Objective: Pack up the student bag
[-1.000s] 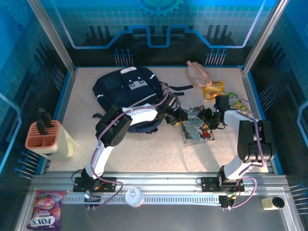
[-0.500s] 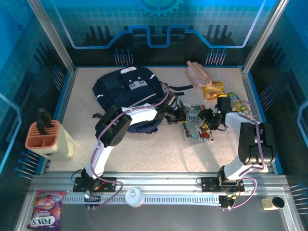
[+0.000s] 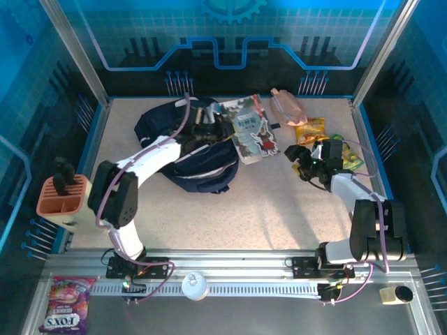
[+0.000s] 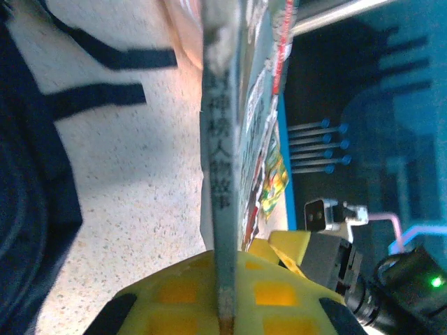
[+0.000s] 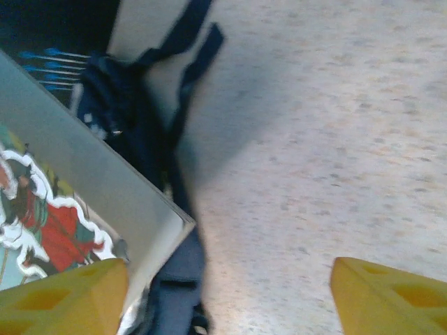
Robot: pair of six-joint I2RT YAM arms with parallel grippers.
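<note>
Big dark blue bag (image 3: 183, 155), grey-white patches, black straps, flat on desk (image 3: 230, 216), left hand (image 3: 208, 130) clamped on book (image 3: 251, 131), right hand (image 3: 299, 159) apart

The speckled beige table (image 3: 265, 202) carries the student bag (image 3: 155, 125) at its far left. A pink pouch (image 3: 286, 106) and a yellow snack packet (image 3: 311, 130) lie near its far right corner.

The large dark navy fabric backpack (image 3: 157, 125) lies back-left on the beige bench (image 3: 244, 209); an illustrated paperback book (image 3: 250, 129) overlaps its right edge, with a yellow snack packet (image 3: 310, 130) further right.
</note>
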